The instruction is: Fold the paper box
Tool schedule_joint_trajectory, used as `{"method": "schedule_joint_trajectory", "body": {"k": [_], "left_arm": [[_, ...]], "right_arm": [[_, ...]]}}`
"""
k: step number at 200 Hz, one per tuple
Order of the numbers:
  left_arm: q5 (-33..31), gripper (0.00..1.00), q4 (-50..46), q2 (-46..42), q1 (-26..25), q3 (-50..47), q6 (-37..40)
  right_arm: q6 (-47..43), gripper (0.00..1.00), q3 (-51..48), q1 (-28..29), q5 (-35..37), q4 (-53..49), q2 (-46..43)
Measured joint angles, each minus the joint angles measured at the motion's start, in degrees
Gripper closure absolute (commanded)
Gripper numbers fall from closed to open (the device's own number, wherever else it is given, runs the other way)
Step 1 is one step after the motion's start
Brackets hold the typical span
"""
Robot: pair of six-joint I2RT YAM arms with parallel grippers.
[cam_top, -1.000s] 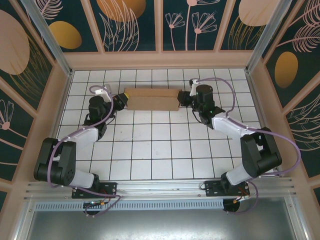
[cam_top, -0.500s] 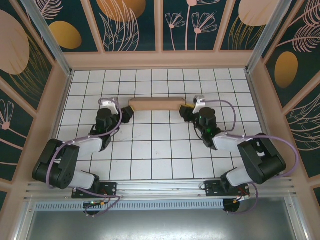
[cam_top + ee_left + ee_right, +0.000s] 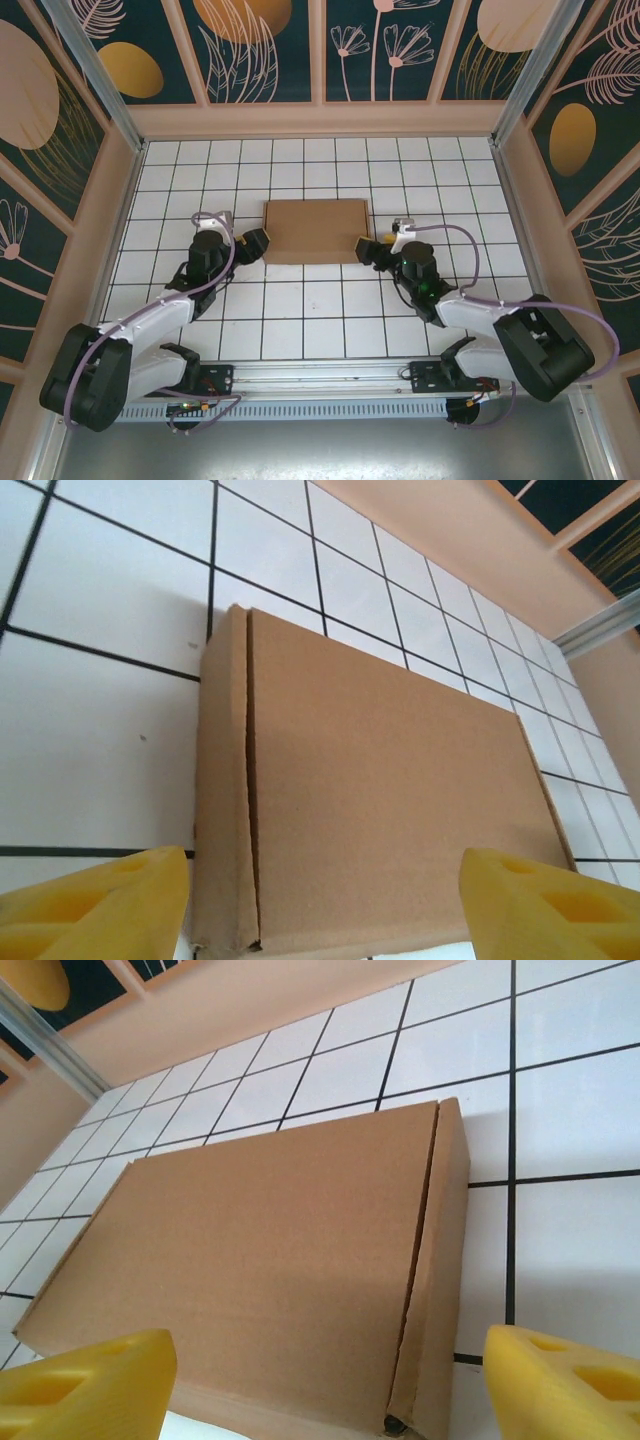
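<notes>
In the top external view, the paper box is seen lying flat and closed on the white-tiled desk, midway between the desk's left and right edges and somewhat nearer the far edge than the near one. The left hand is set just beside the box's near left corner, and the right hand just beside its near right corner. Whether either hand touches the cardboard cannot be told from above.

In the left wrist view, the left hand is spread wide, with nothing pinched between its yellow fingers. The paper box lies ahead of them. A narrow side strip is marked off from the top panel by a thin seam.

In the right wrist view, the right hand is likewise spread and empty, its fingers framing the paper box. A matching seam is seen along the box's edge, gaping slightly at the near corner.

The folding is judged to be at its last step, the box being already shut. The next move is judged to call for the side seams to be pressed home, or for both hands to be drawn clear without the lid being lifted.
</notes>
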Motion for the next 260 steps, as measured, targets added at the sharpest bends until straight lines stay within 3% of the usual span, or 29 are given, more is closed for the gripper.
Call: {"method": "schedule_joint_trajectory", "body": {"k": [25,69,140,180,231,245,260], "left_arm": [[-1.0,0.28,-3.3,1.6,0.0,4.3,2.5],[3.1,0.37,-3.8,10.6,2.6,10.3,5.1],[11.8,0.53,0.8,23.5,3.7,11.1,3.0],[12.5,0.61,3.1,29.1,4.4,15.0,1.9],[11.6,0.55,2.5,35.8,5.1,22.8,2.0],[11.5,0.49,2.5,36.3,5.2,23.6,1.9],[11.6,0.37,2.4,36.3,5.2,23.7,2.3]], "right_arm": [[0.0,0.22,0.9,-1.8,-1.0,-4.5,-2.0],[2.5,0.29,8.5,-11.0,-11.3,-13.6,2.2],[3.1,0.56,21.2,-11.3,-20.5,-19.7,21.7],[3.3,0.62,27.2,-12.2,-20.3,-20.7,27.5],[3.2,0.61,33.9,-13.7,-19.5,-22.6,32.3],[3.0,0.56,34.4,-13.7,-19.5,-22.6,32.7],[3.0,0.45,34.4,-13.7,-19.3,-23.0,32.7]]}}
